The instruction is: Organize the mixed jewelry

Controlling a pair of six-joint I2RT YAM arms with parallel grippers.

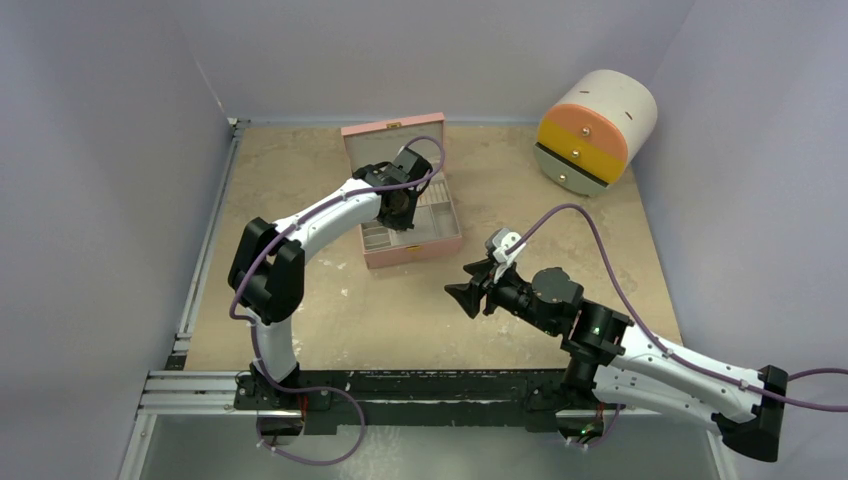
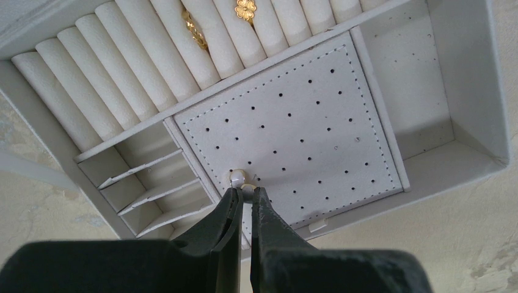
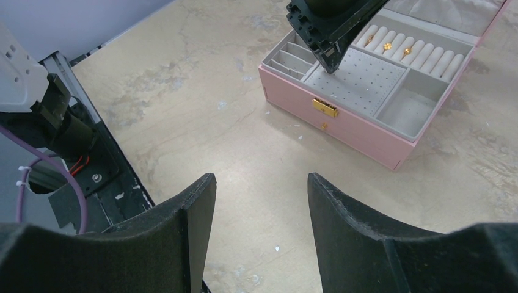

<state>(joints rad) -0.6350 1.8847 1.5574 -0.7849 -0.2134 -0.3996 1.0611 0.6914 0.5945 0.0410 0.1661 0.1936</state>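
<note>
The pink quilted box [image 1: 415,250] stands open. My left gripper [image 2: 244,191] reaches into it and is shut on a small stud [image 2: 239,179] with a pale round head and a gold part. The stud sits at the near left corner of the perforated panel [image 2: 305,122]. Three gold pieces, among them a twisted ring [image 2: 194,29] and a clover piece [image 2: 245,8], sit in the ring rolls behind. The right wrist view shows gold pieces [image 3: 387,46] in the rolls too. My right gripper [image 3: 261,180] is open and empty, above bare table in front of the box [image 3: 342,125].
A white cylindrical drawer unit [image 1: 595,130] with orange and yellow fronts lies at the back right. A metal rail [image 1: 200,385] runs along the near edge. Small divided compartments [image 2: 146,183] lie left of the panel, and an open tray [image 2: 415,97] lies to its right.
</note>
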